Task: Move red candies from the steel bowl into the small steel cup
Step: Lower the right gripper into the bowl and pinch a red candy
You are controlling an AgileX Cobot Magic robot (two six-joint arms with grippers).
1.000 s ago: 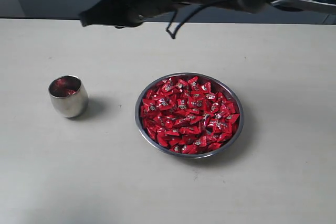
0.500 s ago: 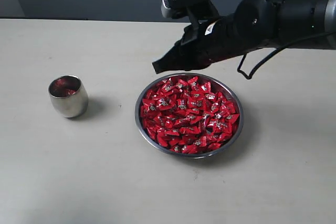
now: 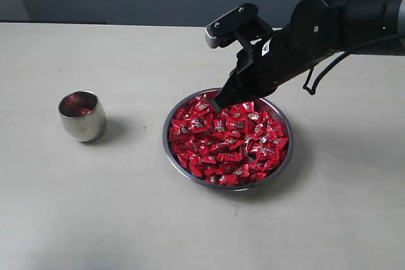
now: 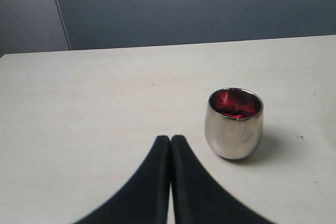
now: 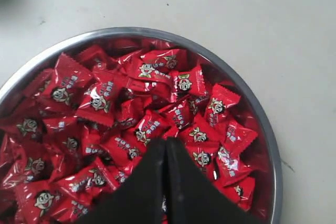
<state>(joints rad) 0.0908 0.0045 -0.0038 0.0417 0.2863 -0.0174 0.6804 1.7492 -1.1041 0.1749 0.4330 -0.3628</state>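
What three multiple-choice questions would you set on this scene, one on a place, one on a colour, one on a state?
1. In the exterior view, where is the small steel cup? A left of the steel bowl; B inside it; C right of it.
2. What colour are the candies? A blue; B red; C gold.
3. How stand the jaws of the right gripper? A wide open; B shut; C hidden.
Key: A, it stands apart, left; B, red foil throughout; B, they meet in the right wrist view.
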